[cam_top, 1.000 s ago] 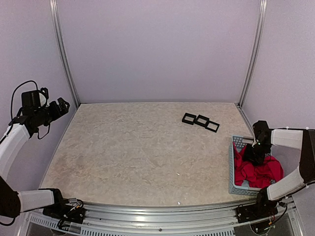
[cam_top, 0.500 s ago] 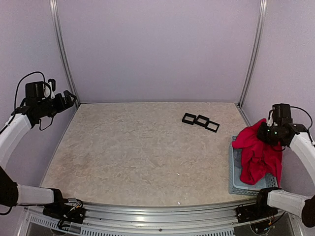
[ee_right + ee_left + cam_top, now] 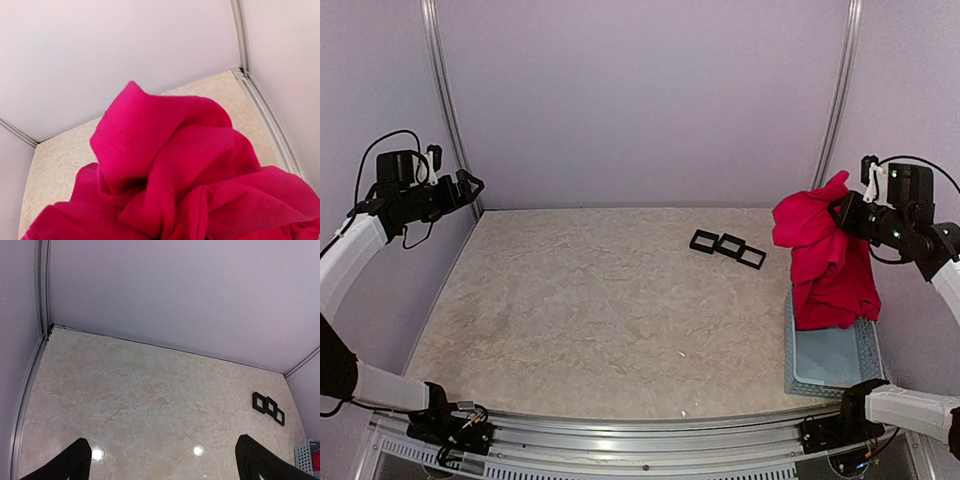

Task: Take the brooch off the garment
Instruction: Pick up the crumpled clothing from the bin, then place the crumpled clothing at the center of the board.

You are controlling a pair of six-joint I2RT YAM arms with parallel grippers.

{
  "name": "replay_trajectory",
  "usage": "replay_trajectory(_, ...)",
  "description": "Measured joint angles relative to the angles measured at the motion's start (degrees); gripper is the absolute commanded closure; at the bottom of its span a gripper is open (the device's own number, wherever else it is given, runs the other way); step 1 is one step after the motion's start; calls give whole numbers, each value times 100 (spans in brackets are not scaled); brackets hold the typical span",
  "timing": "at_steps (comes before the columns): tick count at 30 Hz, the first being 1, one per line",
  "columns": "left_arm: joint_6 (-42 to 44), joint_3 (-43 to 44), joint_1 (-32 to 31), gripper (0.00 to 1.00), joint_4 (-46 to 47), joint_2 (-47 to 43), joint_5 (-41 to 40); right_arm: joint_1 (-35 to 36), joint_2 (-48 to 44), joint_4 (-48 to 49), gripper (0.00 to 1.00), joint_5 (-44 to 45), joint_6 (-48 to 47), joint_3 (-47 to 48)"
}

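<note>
The bright red garment [image 3: 828,262] hangs bunched from my right gripper [image 3: 844,212], which is shut on its top and holds it high above the pale blue basket [image 3: 828,352]; its lower hem still reaches the basket's far end. In the right wrist view the red garment [image 3: 180,175] fills the lower frame and hides my fingers. No brooch shows in any view. My left gripper [image 3: 468,186] is open and empty, raised at the far left; its dark fingertips [image 3: 75,460] show wide apart over the bare table.
Three joined black square frames [image 3: 727,247] lie on the table at the back right, also in the left wrist view [image 3: 268,408]. The marbled tabletop [image 3: 600,310] is walled by pale lilac panels and metal posts.
My right gripper has lifted the garment out of the basket, up and toward the back. My left arm has risen slightly and swung a little right.
</note>
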Motion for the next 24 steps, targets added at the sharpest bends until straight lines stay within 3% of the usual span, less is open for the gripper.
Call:
replay_trajectory(17,17,249,-13,1,-7,92,98,3799,2232,293,100,2022,-586,2885)
replay_trajectory(24,15,284,-13,1,-11,90,114,4682,3379,748,100,2114,-935,3810)
